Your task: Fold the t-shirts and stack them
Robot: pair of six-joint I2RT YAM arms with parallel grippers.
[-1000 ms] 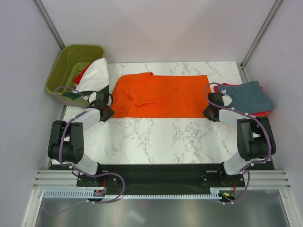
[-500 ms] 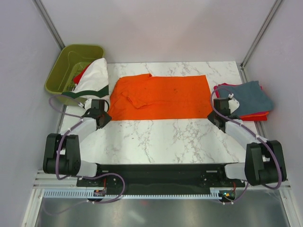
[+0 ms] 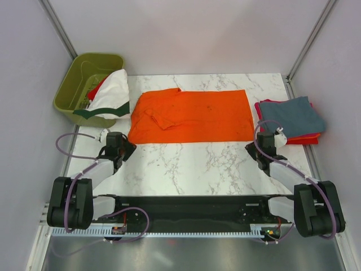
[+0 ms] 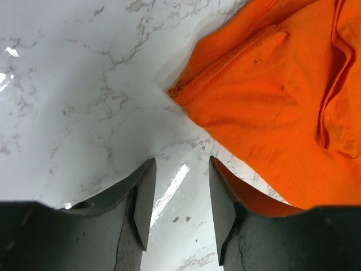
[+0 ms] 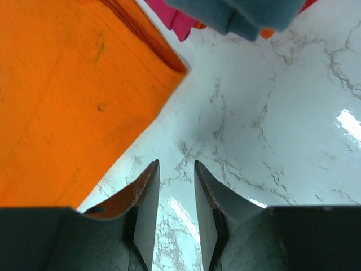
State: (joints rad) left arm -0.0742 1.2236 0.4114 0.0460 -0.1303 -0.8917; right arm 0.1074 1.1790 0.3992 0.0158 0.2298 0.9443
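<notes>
Beside the orange t-shirt [image 3: 192,116], our left gripper [image 4: 179,169] and right gripper [image 5: 176,166] sit half-open, empty; next fold likely needs regripping.

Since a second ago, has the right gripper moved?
Yes. The right gripper has drawn back toward the near edge of the table, off the orange t-shirt.

Marble table [image 3: 192,164], orange t-shirt [image 3: 192,116] spread flat mid-table, folded stack [image 3: 296,113] at right edge
</notes>
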